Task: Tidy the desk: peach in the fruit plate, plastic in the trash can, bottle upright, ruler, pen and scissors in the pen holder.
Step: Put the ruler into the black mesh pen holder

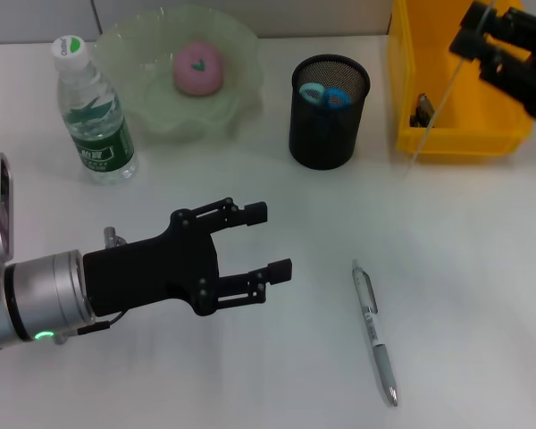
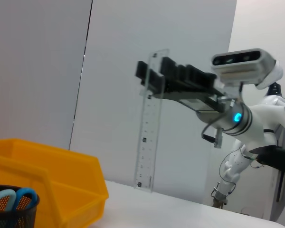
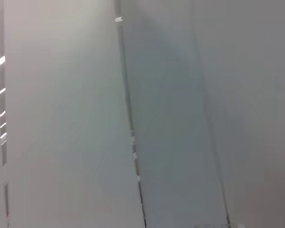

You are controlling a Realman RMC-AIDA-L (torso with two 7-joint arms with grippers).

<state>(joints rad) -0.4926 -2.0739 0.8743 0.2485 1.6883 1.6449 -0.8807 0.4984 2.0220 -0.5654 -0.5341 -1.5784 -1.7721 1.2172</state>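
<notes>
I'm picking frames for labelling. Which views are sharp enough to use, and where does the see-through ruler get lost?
Head view: sharp, soft shadows; ruler faint against the yellow bin. Left wrist view: clear, ruler's markings visible in the right claw. Right wrist view: blurred grey.

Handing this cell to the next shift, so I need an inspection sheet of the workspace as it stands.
Surface: white desk, dry.
Job's things: peach in fruit plate; bottle upright; scissors in pen holder; pen lying on desk; ruler hanging from right gripper over trash can.
Clutter: nothing seen.
Grippers: left gripper open above desk.
Cables: thin cable by left wrist.
Surroundings: grey wall panels.
</notes>
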